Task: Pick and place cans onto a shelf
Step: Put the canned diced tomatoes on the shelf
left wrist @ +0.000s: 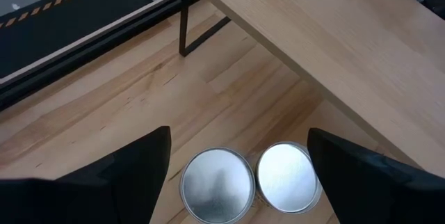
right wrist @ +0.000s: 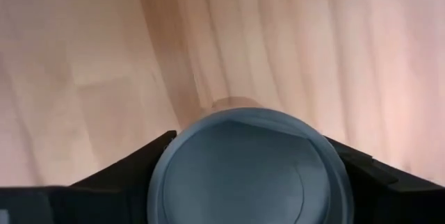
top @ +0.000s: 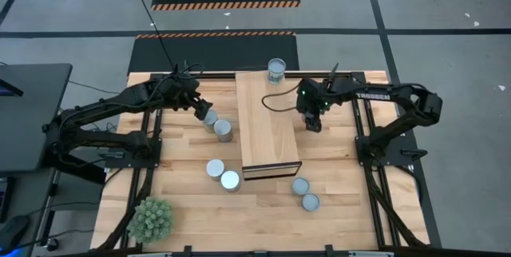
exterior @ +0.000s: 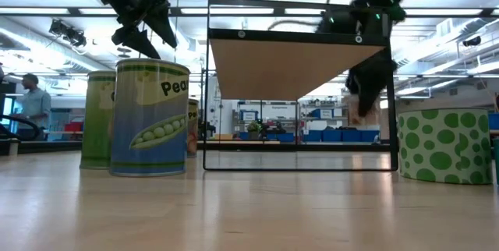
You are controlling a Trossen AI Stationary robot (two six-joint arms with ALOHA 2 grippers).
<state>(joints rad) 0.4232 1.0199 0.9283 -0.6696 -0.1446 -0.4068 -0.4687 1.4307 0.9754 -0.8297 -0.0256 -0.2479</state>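
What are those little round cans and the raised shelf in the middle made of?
The small silvery-topped cans look like metal: their round lids shine dull grey, and paper pea labels wrap the sides. The long pale shelf looks like light unpainted wood, with visible grain, on a thin dark frame, probably metal.

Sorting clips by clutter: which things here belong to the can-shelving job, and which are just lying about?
Job: shelf; six cans on the table; one can on the shelf; one can in the right gripper; left gripper, open above two cans.
Lying about: green plant.
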